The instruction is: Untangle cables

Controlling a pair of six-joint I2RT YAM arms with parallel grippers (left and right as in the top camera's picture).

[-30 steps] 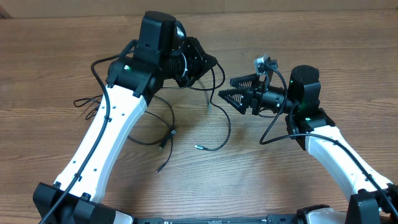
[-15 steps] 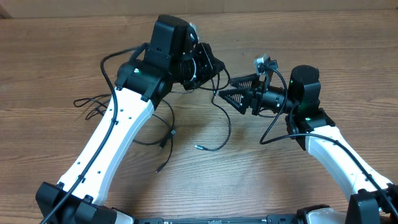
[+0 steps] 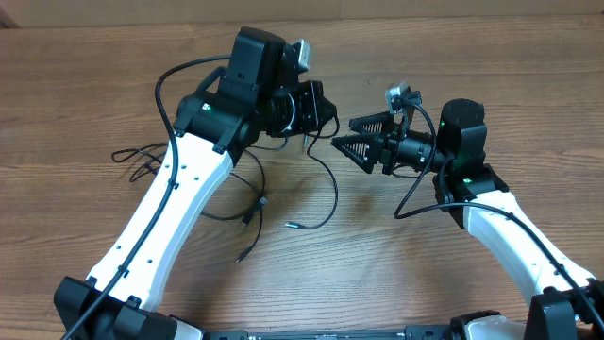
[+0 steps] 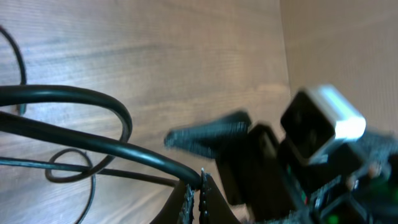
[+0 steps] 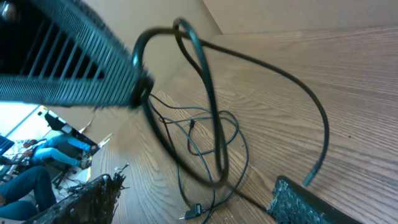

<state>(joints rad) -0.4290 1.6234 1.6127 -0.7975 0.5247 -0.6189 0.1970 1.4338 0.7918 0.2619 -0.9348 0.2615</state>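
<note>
Well, the left gripper point(image 3: 316, 106) pinches a cable point(image 4: 56, 93) tight; at its 3 o'clock the right gripper point(image 3: 342, 133) gapes wide.

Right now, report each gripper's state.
Left gripper: closed on a cable.
Right gripper: open, holding nothing.

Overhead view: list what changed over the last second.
The left gripper, shut on a cable, turned and moved slightly down in the view. This dragged the cable's loose plug slightly left. The right gripper stayed where it was, open. The strands at far left did not move.
</note>
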